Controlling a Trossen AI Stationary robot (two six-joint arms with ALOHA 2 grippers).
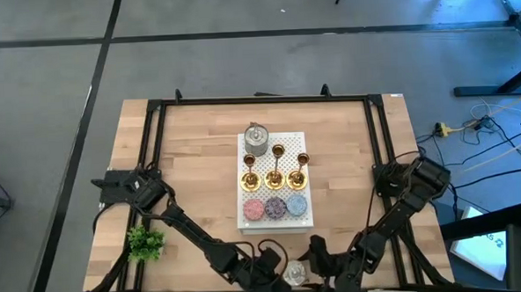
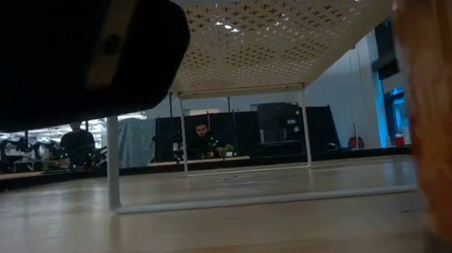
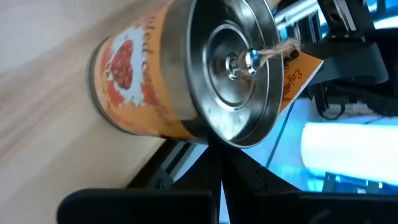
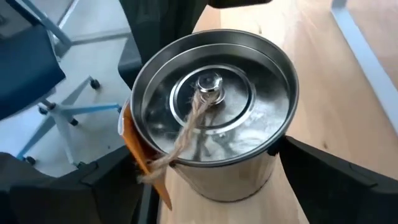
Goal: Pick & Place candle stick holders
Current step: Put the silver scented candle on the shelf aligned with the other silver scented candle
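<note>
Wood table (image 1: 199, 157) carries a white rack (image 1: 304, 216); three candlesticks (image 1: 275, 166) stand mid-rack, far from both arms. I see left gripper (image 1: 268, 273) and right gripper (image 1: 329, 264) at the near edge flanking a tin (image 4: 214, 118). The right gripper has the tin between its fingers; can't tell the left grip.

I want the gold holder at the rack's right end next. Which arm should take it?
Right, probably. The right gripper sits at the near table edge on the same side as that holder, with a straight run to it; the left gripper would have to angle across the rack.
</note>
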